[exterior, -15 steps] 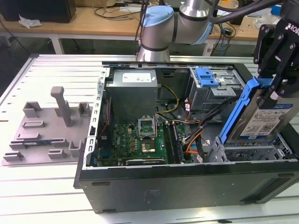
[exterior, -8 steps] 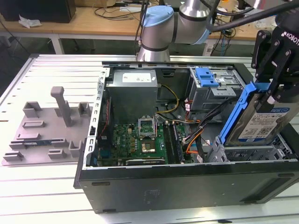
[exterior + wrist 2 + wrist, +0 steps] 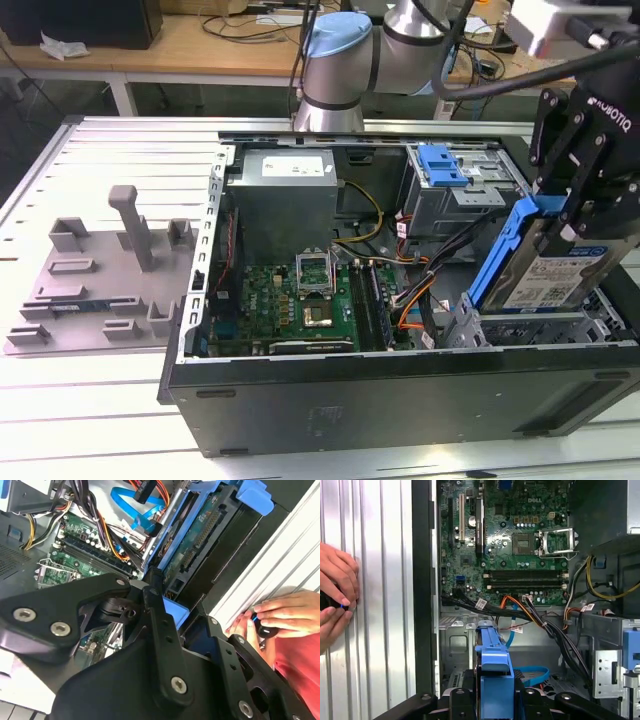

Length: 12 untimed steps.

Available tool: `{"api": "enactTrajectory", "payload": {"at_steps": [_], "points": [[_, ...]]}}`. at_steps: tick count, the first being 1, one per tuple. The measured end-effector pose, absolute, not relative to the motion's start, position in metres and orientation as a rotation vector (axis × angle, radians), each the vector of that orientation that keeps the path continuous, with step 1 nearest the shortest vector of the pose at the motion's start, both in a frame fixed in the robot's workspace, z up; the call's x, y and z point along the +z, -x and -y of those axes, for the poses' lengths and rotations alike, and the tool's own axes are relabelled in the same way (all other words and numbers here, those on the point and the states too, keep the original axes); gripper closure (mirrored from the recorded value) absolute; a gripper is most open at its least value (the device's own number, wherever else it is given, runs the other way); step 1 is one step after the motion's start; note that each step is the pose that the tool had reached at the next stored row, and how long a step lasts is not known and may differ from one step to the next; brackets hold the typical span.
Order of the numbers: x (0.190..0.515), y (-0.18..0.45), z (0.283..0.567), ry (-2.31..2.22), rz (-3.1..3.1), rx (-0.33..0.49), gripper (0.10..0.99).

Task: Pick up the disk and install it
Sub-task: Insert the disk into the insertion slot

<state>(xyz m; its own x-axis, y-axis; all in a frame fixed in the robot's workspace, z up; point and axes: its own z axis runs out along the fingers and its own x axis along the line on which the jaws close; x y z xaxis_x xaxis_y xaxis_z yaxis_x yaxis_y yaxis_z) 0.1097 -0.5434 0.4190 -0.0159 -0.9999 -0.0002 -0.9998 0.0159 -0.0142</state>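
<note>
Disk [image 3: 545, 275] first: your gripper [image 3: 572, 218] is closed on its blue carrier. It holds the drive tilted on edge, its lower end already entering the open drive bay [image 3: 540, 325]. That bay is at the end of the computer case [image 3: 400, 405] toward the exterior view's right, near that edge of the tabletop [image 3: 100, 400]. The disk is not yet seated — I judge this the alignment stage. Square the carrier with the bay's walls before any further descent, since it hangs at a slant now. Mind the cables [image 3: 545, 625] bunched just beside the bay — a snag there could twist the grip. A person's hands [image 3: 337, 595] rest on the tabletop beside the case, so go slowly.
</note>
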Motion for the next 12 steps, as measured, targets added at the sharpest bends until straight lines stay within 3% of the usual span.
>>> {"api": "enactTrajectory", "payload": {"at_steps": [10, 11, 12], "points": [[0.395, -0.110, 0.547, 2.197, -2.232, -0.016, 0.710], [0.395, -0.110, 0.547, 2.197, -2.232, -0.015, 0.584], [0.395, -0.110, 0.547, 2.197, -2.232, -0.015, 0.584]]}}
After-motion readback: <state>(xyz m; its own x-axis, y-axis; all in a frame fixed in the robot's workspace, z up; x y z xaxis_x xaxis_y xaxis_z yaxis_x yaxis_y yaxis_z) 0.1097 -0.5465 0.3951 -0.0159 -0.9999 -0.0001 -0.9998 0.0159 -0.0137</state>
